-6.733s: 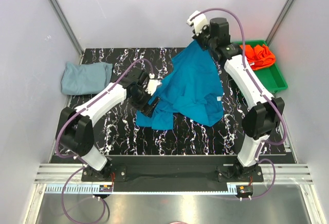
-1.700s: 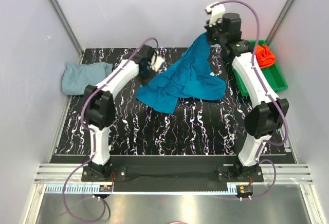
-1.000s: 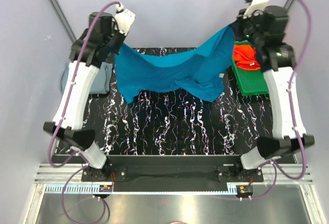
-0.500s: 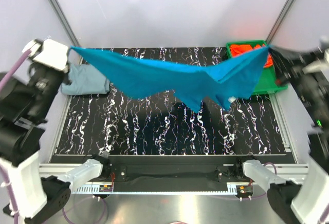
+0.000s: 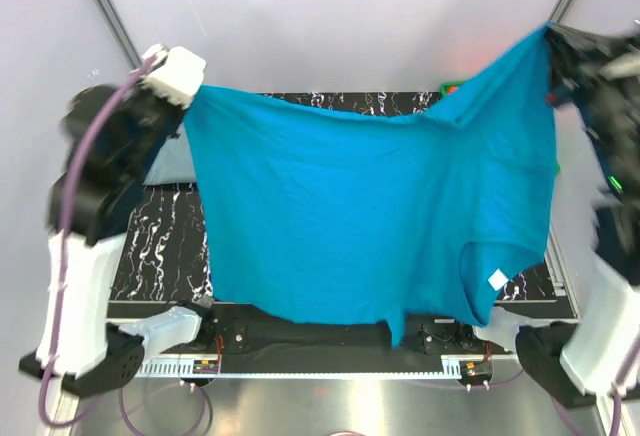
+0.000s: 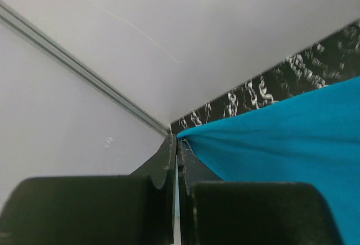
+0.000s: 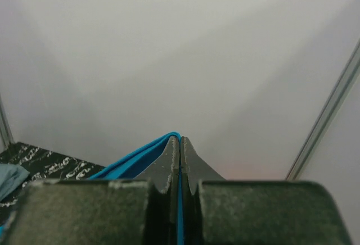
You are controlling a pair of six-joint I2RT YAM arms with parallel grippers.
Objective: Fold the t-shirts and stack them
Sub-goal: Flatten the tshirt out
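Teal t-shirt [image 5: 370, 216] is held spread high over marbled table [image 5: 165, 246], upper corners clamped in left gripper [image 6: 176, 142] and right gripper [image 7: 180, 142]. Only thin edges are pinched; a corner could be lost and shirt dropped crumpled.

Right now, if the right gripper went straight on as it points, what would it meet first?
Probably the white wall; beyond the blue shirt the right gripper clamps, nothing else shows.

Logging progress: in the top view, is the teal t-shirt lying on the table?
No, the teal t-shirt hangs spread in the air, gripped by the left claw and right claw.
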